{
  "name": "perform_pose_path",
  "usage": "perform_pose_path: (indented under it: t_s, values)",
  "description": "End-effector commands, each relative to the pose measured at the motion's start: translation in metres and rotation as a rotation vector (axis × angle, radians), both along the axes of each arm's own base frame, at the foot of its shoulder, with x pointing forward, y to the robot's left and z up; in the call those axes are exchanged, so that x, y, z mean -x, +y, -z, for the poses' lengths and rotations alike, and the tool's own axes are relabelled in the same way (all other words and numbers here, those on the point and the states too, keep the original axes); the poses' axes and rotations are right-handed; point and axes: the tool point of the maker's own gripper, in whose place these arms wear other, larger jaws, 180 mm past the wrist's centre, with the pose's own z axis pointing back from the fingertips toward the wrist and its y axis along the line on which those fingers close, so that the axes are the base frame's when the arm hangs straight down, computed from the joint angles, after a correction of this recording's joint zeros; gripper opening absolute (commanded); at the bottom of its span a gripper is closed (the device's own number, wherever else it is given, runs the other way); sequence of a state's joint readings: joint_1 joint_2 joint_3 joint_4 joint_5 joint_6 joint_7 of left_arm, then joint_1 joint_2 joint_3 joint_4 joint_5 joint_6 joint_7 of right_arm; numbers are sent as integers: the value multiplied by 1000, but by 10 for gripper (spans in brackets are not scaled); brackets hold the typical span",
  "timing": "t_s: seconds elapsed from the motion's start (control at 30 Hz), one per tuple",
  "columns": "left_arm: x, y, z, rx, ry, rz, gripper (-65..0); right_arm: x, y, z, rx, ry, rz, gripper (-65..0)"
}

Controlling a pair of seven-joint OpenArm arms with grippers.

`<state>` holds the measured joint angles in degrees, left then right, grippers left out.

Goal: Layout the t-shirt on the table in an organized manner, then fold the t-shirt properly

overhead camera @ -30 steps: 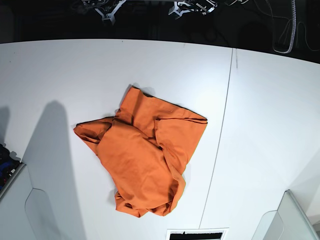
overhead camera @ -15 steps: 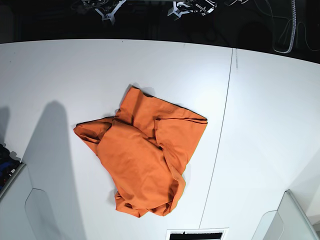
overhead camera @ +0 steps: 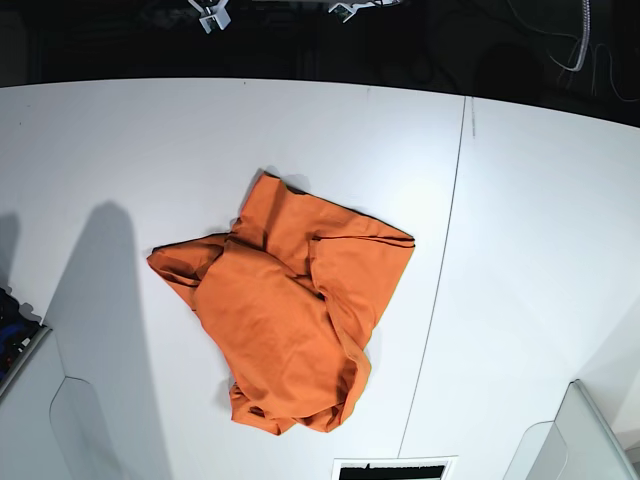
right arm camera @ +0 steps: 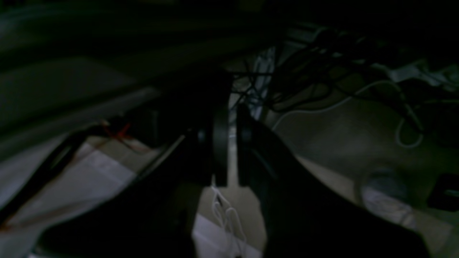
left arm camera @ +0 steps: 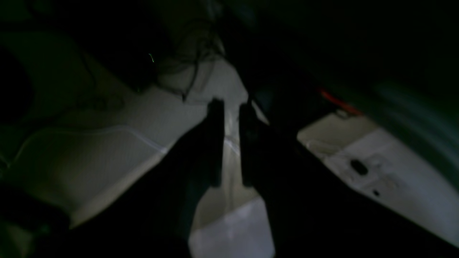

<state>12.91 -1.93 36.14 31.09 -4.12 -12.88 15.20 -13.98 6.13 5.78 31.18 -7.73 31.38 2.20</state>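
Note:
The orange t-shirt (overhead camera: 290,320) lies crumpled in a heap in the middle of the white table (overhead camera: 120,150), with folds and one sleeve sticking out to the left. Both arms are pulled back beyond the table's far edge. Only the tips of the right gripper (overhead camera: 210,12) and the left gripper (overhead camera: 345,8) show at the top of the base view. In the dark left wrist view the left gripper (left arm camera: 231,143) has its fingers close together and holds nothing. In the right wrist view the right gripper (right arm camera: 232,143) looks the same, over cables.
A thin dark seam (overhead camera: 445,260) runs across the table right of the shirt. A dark slot (overhead camera: 390,470) sits at the front edge. Pale flat panels lie at the front left (overhead camera: 70,420) and front right (overhead camera: 580,440) corners. Cables lie in the dark behind the table.
Both gripper tips at the top of the base view have drawn back further, almost out of the frame. The t-shirt has not moved.

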Motion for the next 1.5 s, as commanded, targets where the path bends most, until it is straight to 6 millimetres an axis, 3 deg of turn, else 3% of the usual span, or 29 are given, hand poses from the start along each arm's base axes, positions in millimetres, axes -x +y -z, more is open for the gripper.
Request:
perform_pose_path:
  t_s: [0.0, 0.2, 0.37, 0.5, 0.6, 0.8, 1.0, 1.2, 1.27, 1.37, 1.47]
  values:
    - [7, -13, -7, 44, -5, 12, -572, -2, -5, -6, -15, -29, 31, -612]
    - [11, -21, -39, 130, -105, 19, -572, 16, -29, -35, -6, -101, 12, -612]
    - [10, -12, -69, 147, -166, 69, -536, 24, -29, -75, -37, -188, -41, -612]
    - [4, -1, -95, 147, -238, 102, -503, 12, -22, -119, -63, -304, -111, -611]
    - [-11, 15, -114, 92, -342, 110, -499, -6, -14, -157, -95, -404, -147, -612]
    - [-72, 49, -169, 12, -552, 34, -499, -55, 3, -220, -144, -611, -210, -612]
    - [-153, 98, -228, -48, -760, -95, -499, -111, 15, -255, -176, -791, -196, -607]
    - [-218, 134, -276, -69, -944, -181, -495, -183, 7, -269, -113, -919, -138, -468]
    - [-241, 138, -288, -68, -1008, -183, -423, -213, 3, -277, -76, -966, -88, -441]
    - [-278, 131, -313, -7, -1114, -209, -248, -255, 5, -289, -50, -1034, -4, -439]
    - [-315, 122, -343, 73, -1214, -230, -220, -288, 14, -292, -67, -1058, 82, -390]
